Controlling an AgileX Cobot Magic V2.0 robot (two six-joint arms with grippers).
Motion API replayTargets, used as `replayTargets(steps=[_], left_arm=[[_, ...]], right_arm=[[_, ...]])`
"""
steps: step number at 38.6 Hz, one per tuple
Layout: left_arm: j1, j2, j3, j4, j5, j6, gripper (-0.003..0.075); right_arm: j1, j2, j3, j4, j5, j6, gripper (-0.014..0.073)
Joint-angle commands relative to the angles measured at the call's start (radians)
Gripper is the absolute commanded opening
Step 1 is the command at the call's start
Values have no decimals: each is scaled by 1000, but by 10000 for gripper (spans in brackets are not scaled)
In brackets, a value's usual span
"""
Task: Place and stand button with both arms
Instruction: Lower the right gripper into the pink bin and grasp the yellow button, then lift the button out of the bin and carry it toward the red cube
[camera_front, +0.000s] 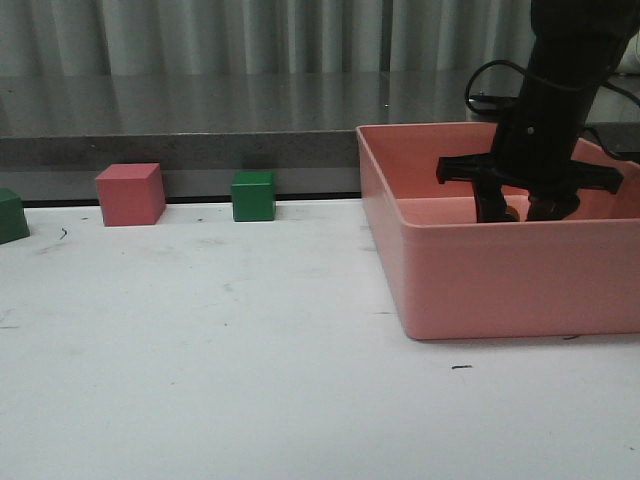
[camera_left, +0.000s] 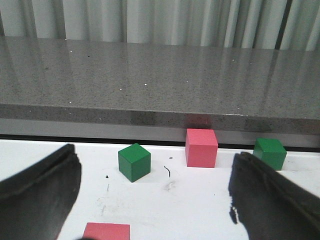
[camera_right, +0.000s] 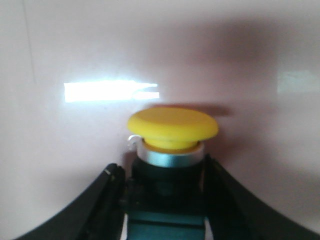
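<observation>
The button (camera_right: 172, 135) has a yellow mushroom cap, a silvery collar and a black base with a bluish part. In the right wrist view my right gripper (camera_right: 165, 172) is shut on its black base, one finger on each side. In the front view the right gripper (camera_front: 518, 208) reaches down inside the pink bin (camera_front: 470, 280), and only a bit of yellow shows between its fingers. My left gripper (camera_left: 155, 195) is open and empty above the white table, out of the front view.
A pink cube (camera_front: 130, 193) and a green cube (camera_front: 253, 195) stand at the table's back edge, with another green cube (camera_front: 10, 215) at far left. The left wrist view shows a green cube (camera_left: 134, 161), a pink cube (camera_left: 201, 147) and another pink cube (camera_left: 106, 232) close below.
</observation>
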Motion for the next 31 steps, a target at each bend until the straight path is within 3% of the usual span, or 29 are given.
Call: replayTargets(steps=[1, 15, 23, 31], left_arm=[[1, 12, -37, 0, -81, -9, 573], [1, 12, -37, 0, -81, -9, 573], [1, 12, -37, 0, -83, -9, 573], [1, 12, -37, 0, -83, -9, 564]], right_arm=[[-5, -107, -33, 1, -6, 3, 255], [36, -250, -135, 2, 123, 3, 255], [175, -271, -255, 2, 210, 3, 255], [360, -245, -327, 18, 165, 3, 255]])
